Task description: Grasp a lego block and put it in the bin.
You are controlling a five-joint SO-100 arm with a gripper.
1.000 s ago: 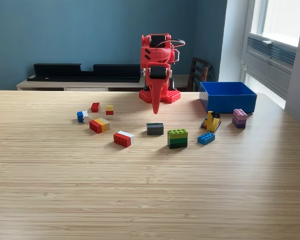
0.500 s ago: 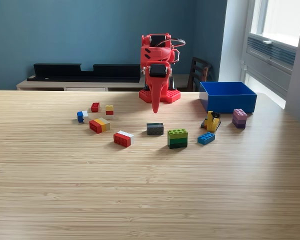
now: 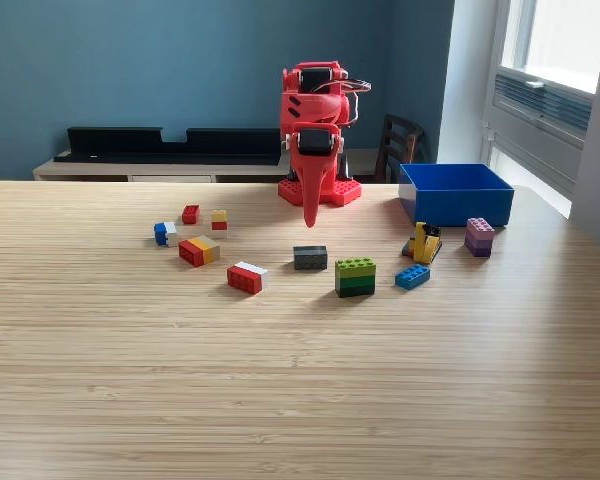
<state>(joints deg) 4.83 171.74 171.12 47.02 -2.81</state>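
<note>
While nothing was yet in my grip, I judged the reaching step was in hand: my fingers (image 3: 311, 218) pointed down, pressed together as far as I could tell, and clear of the tabletop (image 3: 300, 380). The dark grey block (image 3: 310, 257) lay just in front of and below them, apart from the tips, toward the tabletop's near edge. The bin (image 3: 456, 194) sat near the far right corner in the exterior view, with no block showing inside it. My next move, I reckoned, called for spreading the fingers, lowering over that block and closing squarely on its sides.
</note>
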